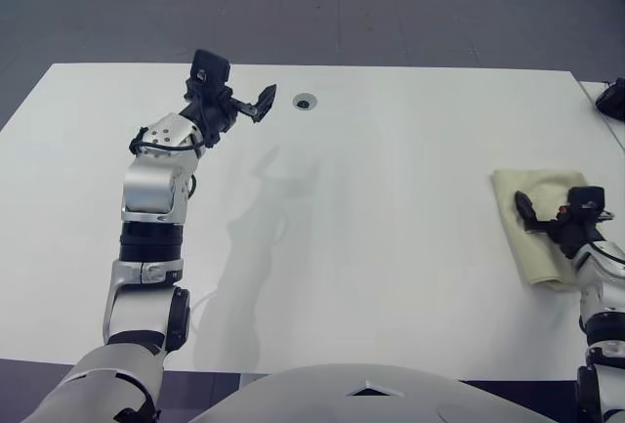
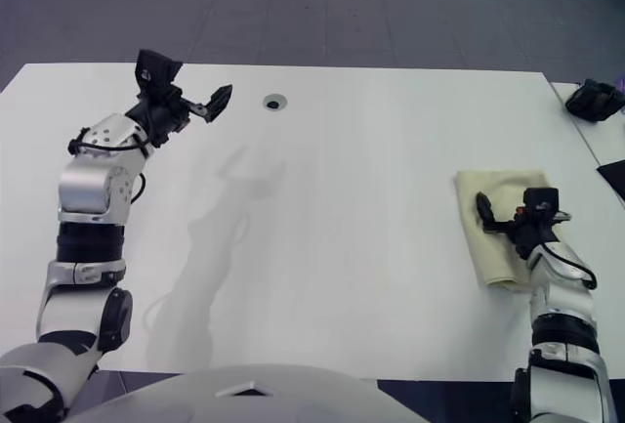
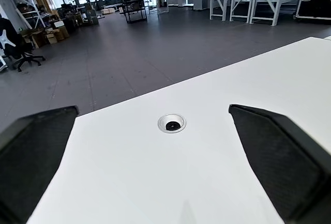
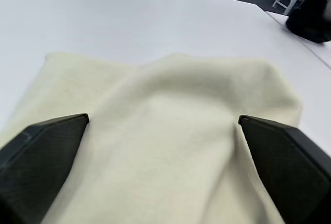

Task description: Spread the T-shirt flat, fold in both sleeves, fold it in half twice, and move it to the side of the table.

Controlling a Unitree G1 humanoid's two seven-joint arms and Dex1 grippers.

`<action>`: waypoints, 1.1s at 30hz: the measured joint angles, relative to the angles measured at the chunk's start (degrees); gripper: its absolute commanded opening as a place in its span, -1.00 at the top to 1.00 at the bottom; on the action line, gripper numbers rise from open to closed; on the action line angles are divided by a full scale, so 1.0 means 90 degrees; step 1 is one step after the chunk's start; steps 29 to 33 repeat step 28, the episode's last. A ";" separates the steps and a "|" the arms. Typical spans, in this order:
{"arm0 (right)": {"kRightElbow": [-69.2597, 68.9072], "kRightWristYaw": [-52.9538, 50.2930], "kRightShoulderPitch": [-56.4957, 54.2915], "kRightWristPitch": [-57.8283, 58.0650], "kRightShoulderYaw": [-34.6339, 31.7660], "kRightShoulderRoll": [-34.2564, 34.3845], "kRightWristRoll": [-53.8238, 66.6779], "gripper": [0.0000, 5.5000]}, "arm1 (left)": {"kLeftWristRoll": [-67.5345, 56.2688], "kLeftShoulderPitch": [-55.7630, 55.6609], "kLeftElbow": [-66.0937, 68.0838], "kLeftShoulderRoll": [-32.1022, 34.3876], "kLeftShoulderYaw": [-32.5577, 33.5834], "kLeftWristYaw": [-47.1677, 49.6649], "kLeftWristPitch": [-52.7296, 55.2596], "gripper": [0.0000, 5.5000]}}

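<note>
Folded cream T-shirt (image 1: 518, 247) lies at the desk's (image 1: 391, 198) right edge beneath the open, empty right hand (image 4: 163, 120). The left hand (image 3: 153, 109) gapes empty.

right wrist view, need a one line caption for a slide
Open right hand over the folded cream T-shirt lying on the white table.

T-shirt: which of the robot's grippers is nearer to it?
Right. The right gripper is directly above the folded T-shirt; the left gripper is far away across the table, by the grommet hole.
</note>
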 measured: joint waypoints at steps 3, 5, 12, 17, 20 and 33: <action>-0.1360 -0.0413 0.0034 0.0463 -0.0013 0.0095 0.0061 -0.96 | 0.0023 0.0003 -0.0194 0.0000 0.0050 0.0217 0.0000 -0.96; -0.2435 -0.0898 -0.0178 0.0841 0.0079 0.0425 0.0125 -0.96 | 0.0042 0.0078 -0.0370 -0.0002 0.0104 0.0449 0.0000 -0.96; -0.3760 -0.2757 -0.1013 0.1855 0.1307 0.2694 -0.0756 -0.96 | 0.0508 0.0665 -0.0649 -0.0752 0.0079 0.1773 0.0126 -0.96; -0.3951 -0.2705 -0.0776 0.2144 0.1116 0.2684 -0.0951 -0.96 | 0.0529 0.0857 -0.0874 -0.0930 0.0038 0.1936 0.0275 -0.96; -0.4042 -0.2678 -0.0731 0.2269 0.1059 0.2685 -0.1066 -0.96 | 0.0538 0.0983 -0.0944 -0.0938 -0.0066 0.1878 0.0374 -0.96; -0.4035 -0.2546 -0.0769 0.2430 0.1059 0.2738 -0.1293 -0.96 | 0.0660 0.1008 -0.0955 -0.0936 -0.0185 0.1779 0.0478 -0.96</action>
